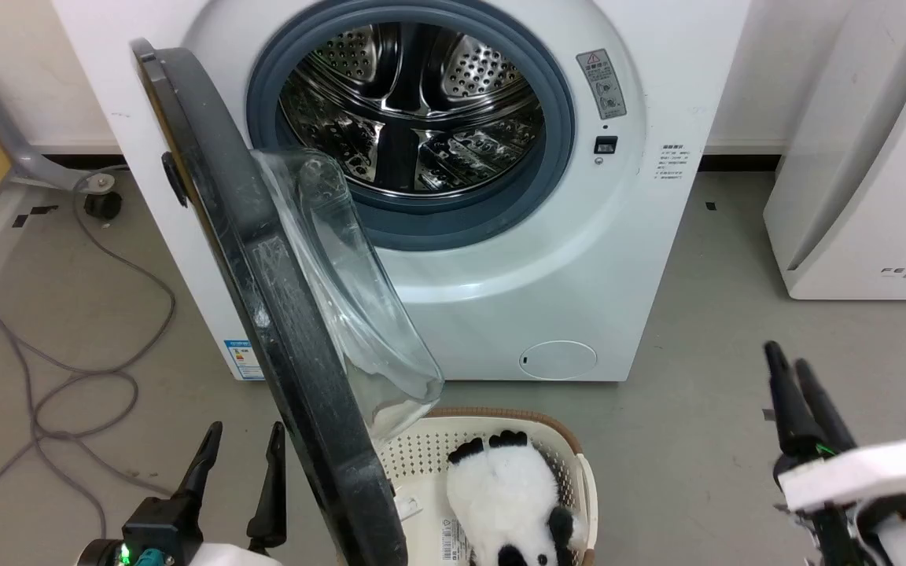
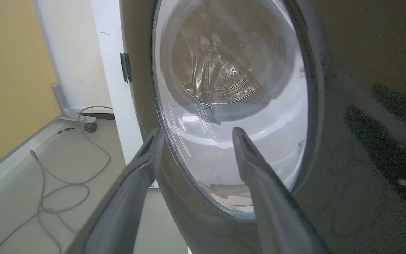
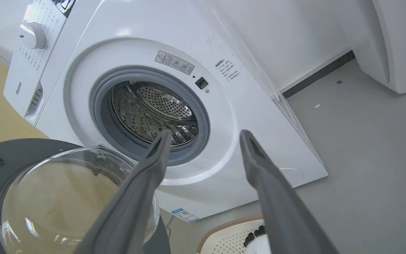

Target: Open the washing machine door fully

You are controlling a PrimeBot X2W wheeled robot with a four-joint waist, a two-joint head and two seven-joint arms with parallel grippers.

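Room: a grey floor (image 1: pixel 697 314) is running under the white washing machine (image 1: pixel 657 94), with a loose cable (image 1: pixel 68 385) lying to its left.
Head view, door: the washing machine door (image 1: pixel 280 314) is standing swung out from its left-side hinge, edge-on to the camera. It looks about halfway open, not yet fully back.
Head view, left gripper (image 1: pixel 244 432): it is hovering just beside the door's outer face, fingers apart, holding nothing.
Head view, right gripper (image 1: pixel 787 358): it is sitting well apart at the lower right, probably to leave the swing free.
Head view, basket (image 1: pixel 571 448): it is holding a panda toy (image 1: pixel 500 487) beneath the door's lower edge.
Left wrist view: the fingers are framing the glass from outside. I cannot tell whether they are touching it. They seem to be resting beside the door.
Right wrist view: the fingers are spread, pointing at the drum (image 1: pixel 414 102), gripping nothing.
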